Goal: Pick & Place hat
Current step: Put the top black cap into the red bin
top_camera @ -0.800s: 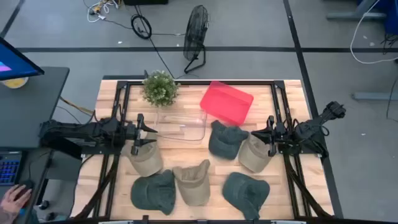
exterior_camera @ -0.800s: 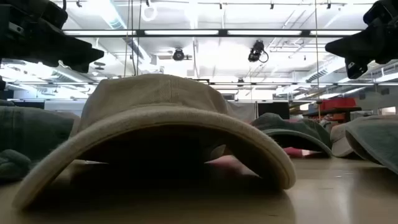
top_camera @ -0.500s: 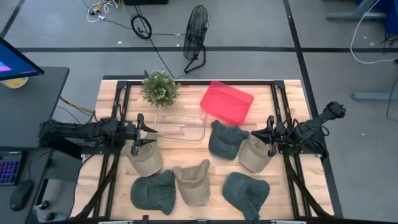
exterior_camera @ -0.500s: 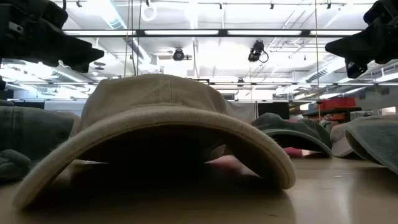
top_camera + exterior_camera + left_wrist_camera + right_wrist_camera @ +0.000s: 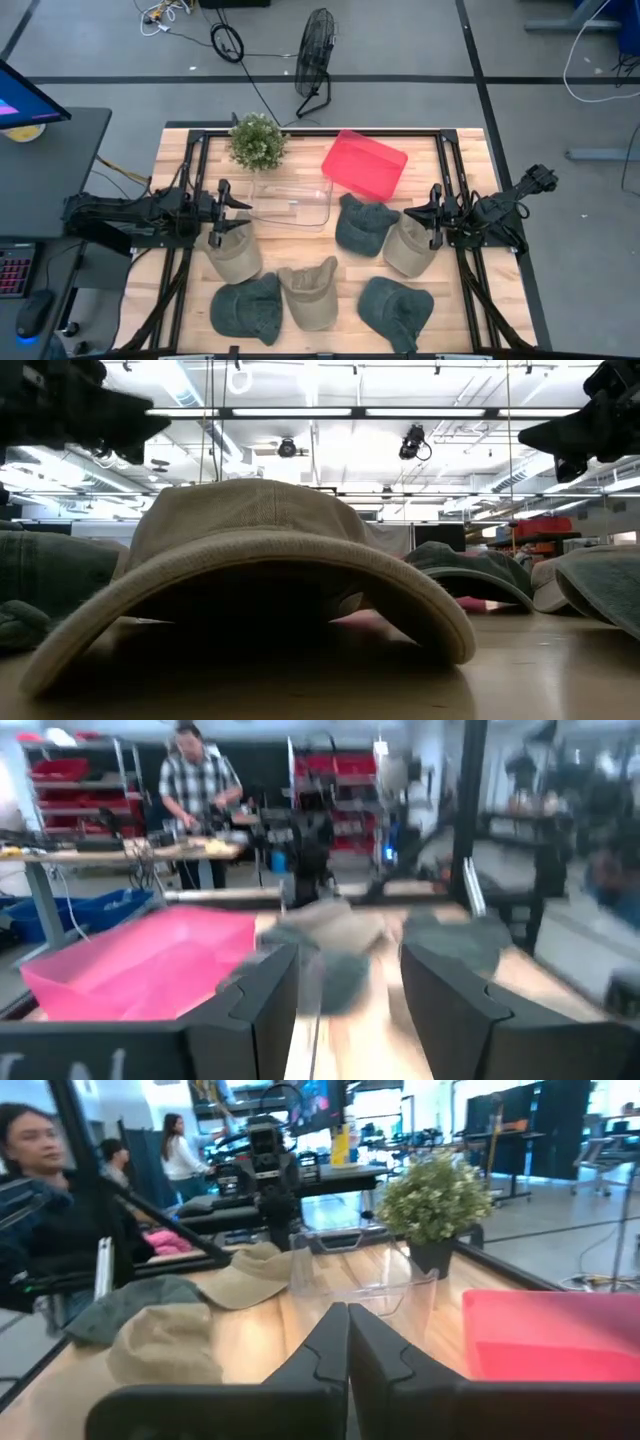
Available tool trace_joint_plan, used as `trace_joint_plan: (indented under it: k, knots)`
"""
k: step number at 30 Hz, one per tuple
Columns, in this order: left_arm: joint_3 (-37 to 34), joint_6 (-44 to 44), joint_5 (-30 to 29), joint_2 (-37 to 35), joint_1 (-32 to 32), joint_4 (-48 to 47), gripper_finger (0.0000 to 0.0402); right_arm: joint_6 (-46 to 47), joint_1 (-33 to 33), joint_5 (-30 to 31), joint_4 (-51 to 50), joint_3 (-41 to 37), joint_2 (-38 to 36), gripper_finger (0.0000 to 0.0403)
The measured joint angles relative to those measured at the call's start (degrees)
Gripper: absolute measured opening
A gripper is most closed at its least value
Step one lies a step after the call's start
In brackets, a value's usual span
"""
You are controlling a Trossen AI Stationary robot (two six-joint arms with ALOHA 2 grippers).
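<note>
Several hats lie crown up on the wooden table point(image 5: 300, 240): khaki ones at the left point(image 5: 235, 258), middle point(image 5: 310, 292) and right point(image 5: 410, 245), and dark green ones point(image 5: 248, 308) point(image 5: 393, 305) point(image 5: 362, 225). My left gripper point(image 5: 234, 213) is open and empty above the left khaki hat's far edge; its two fingers point(image 5: 262, 1000) stand well apart in the left wrist view. My right gripper point(image 5: 424, 215) is shut and empty beside the right khaki hat; its fingers point(image 5: 330, 1342) meet in the right wrist view.
A clear bin point(image 5: 292, 200) and a red bin point(image 5: 365, 165) stand at the table's far middle, with a potted plant point(image 5: 257, 140) at the far left. In the low view the middle khaki hat point(image 5: 250, 560) fills the foreground. People stand in the room beyond the table point(image 5: 30, 1150).
My left gripper has risen a little above the left khaki hat, still open. The hats have stayed where they were.
</note>
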Motion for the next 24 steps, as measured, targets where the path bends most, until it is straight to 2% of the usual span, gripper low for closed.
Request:
trace_joint_plan:
  k: [3, 6, 9, 15, 17, 21, 24]
  knots:
    - [0.6, -2.6, -3.3, 0.0, 0.0, 1.3, 0.0181, -0.7, -2.0, 0.0, 2.7, 0.0, 0.0, 0.0011]
    - [2.4, -3.1, -5.0, 0.2, 0.0, 1.7, 0.0181, -1.7, -3.7, -1.3, 4.5, 0.0, 0.0, 0.0033]
    - [4.7, -2.5, -5.7, 1.8, 0.0, 1.5, 0.0181, -2.3, -5.2, -3.0, 7.8, 0.0, 0.2, 0.0069]
    - [10.7, -3.9, -8.4, 9.0, 0.0, 1.5, 0.0181, -2.8, -7.5, -12.1, 15.2, 0.0, 0.5, 0.0146]
    - [12.8, -4.5, -8.4, 11.7, 0.0, 1.4, 0.0181, -3.8, -8.1, -12.8, 16.9, 0.0, 1.2, 0.0164]
    - [16.5, -4.8, -8.4, 17.1, 0.0, 0.6, 0.0181, -3.9, -9.2, -13.0, 15.0, 3.8, 5.3, 0.0181]
    - [18.9, -3.9, -8.4, 20.2, 0.0, -0.3, 0.0181, -3.9, -10.0, -13.0, 10.1, 9.3, 11.1, 0.0183]
